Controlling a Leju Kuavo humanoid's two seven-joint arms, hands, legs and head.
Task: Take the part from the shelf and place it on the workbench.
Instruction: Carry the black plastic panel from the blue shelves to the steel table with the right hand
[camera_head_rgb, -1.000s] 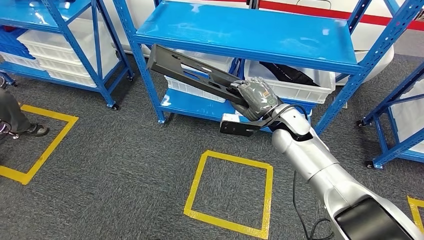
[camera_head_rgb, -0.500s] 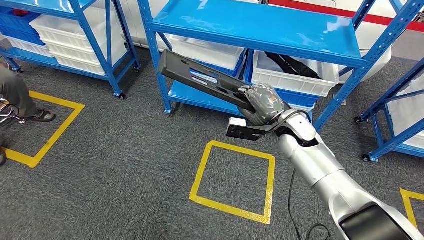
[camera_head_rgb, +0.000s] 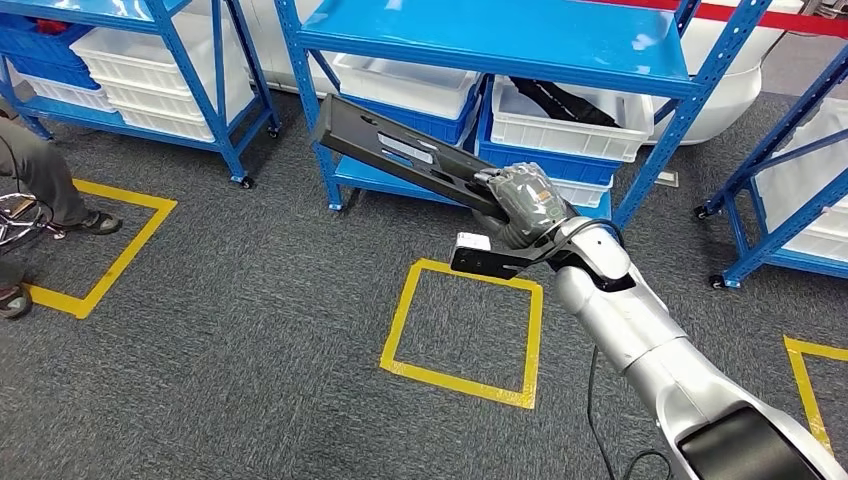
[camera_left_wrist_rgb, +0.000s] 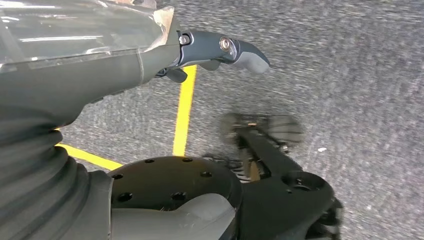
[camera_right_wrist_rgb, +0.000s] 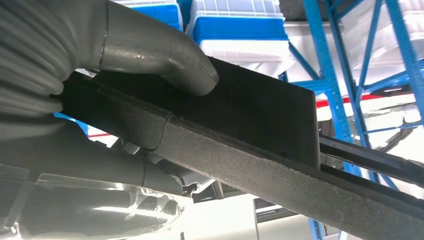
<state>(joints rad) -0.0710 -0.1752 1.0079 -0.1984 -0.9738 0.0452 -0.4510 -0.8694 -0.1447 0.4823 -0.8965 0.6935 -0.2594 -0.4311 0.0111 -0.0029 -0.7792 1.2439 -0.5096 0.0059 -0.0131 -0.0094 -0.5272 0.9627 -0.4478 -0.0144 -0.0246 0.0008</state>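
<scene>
In the head view my right hand (camera_head_rgb: 525, 203) is closed around the near end of the long black part (camera_head_rgb: 400, 158), whose long axis runs up and to the left from my hand, in the air before the blue shelf (camera_head_rgb: 500, 45); no tabletop is visible. In the left wrist view my left hand (camera_left_wrist_rgb: 220, 47) hangs over the carpet holding nothing, its fingers too cut off to judge. In the right wrist view my thumb (camera_right_wrist_rgb: 170, 60) presses on the part, the far end cut off.

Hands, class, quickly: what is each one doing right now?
Right hand: grips the long black part.
Left hand: holds nothing visible; open or closed cannot be told.
</scene>
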